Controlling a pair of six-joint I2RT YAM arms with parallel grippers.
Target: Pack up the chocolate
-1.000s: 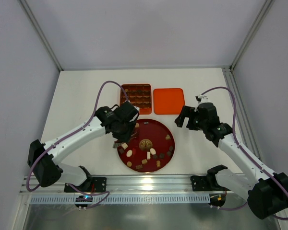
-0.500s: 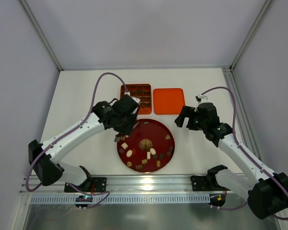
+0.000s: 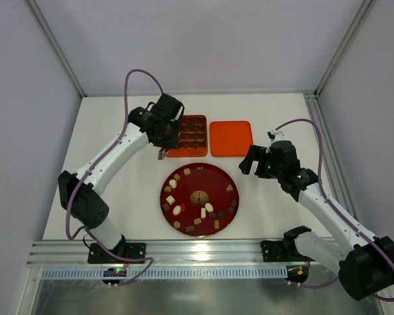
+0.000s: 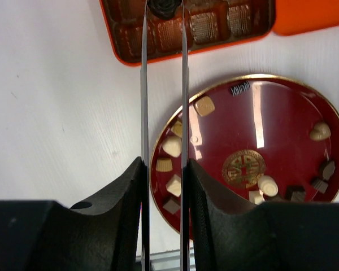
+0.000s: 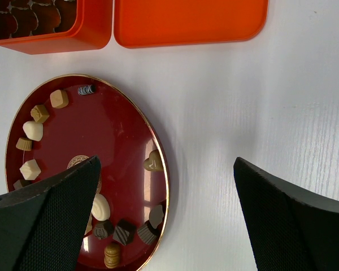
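- The left end effector (image 4: 164, 3) is pinching one dark rosette chocolate (image 4: 164, 8) between thin, flat fingers (image 4: 143, 84) over the orange box (image 4: 226, 45) of ribbed brown cells.
- Other pieces — cream ovals, tan squares, dark blocks — are lying on the glossy, gold-rimmed round plate (image 4: 282, 130), apart from those fingertips.
- The right end effector (image 5: 166, 164) is hanging spread wide over the plate's edge and the white desk (image 5: 243, 113).

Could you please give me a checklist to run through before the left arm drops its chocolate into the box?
1. Left claw shut on dark chocolate: ok.
2. Free cell under it in orange box: cannot tell.
3. Lid off, lying beside the box: ok.
4. Right claw open, clear of the box: ok.
5. Plate holds more pieces: ok.
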